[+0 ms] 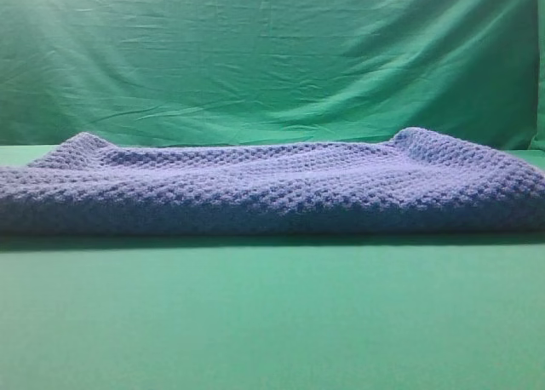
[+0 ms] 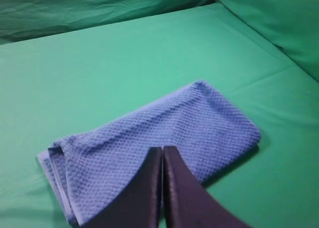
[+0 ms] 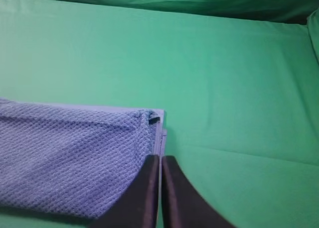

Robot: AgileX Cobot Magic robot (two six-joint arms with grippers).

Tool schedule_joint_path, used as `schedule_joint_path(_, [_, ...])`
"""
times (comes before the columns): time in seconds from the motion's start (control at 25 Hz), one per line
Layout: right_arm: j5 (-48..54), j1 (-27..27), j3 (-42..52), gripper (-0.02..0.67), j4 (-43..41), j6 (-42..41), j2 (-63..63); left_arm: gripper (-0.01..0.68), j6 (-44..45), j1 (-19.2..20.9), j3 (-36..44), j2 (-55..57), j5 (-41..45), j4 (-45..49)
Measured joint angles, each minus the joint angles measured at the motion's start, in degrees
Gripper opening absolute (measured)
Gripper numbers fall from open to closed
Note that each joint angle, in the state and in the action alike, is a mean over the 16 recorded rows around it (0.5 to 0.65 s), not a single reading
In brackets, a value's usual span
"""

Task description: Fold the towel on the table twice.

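Note:
The blue-grey waffle-knit towel [image 1: 272, 186] lies folded in a long flat bundle across the green table [image 1: 272, 322]; neither gripper shows in the exterior high view. In the left wrist view my left gripper [image 2: 162, 148] is shut, its dark fingers pressed together over the folded towel [image 2: 209, 123], with no cloth visible between them. The right wrist view has my right gripper [image 3: 160, 157] shut as well, its tips at the towel's [image 3: 65, 153] right-hand end, beside a corner with a small dark gap under the fold. Nothing shows between those fingers either.
A wrinkled green backdrop cloth [image 1: 272, 58] hangs upright behind the table. Bare green table surface [image 2: 99, 63] lies beyond the towel in the left wrist view, and more of it [image 3: 229, 88] to the right of the towel's end in the right wrist view.

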Motion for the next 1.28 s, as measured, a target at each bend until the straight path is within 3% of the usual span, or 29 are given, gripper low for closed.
schedule_joint_path(0.36, [-3.8, 0.0, 15.4, 0.0, 5.7, -7.2, -20.8, 0.0, 2.4, 0.0, 19.1, -25.1, -0.7, -4.5])
schedule_joint_path(0.68, [-6.6, 0.0, 26.2, 0.0, 10.0, -10.0, -35.6, 0.0, 0.3, 0.0, 30.6, -42.7, -1.6, -5.5])
schedule_joint_path(1.28, [-5.3, 0.0, 33.1, 0.0, 19.2, -14.6, -51.9, 0.0, -2.3, 0.0, 37.1, -49.7, -5.1, -2.2])
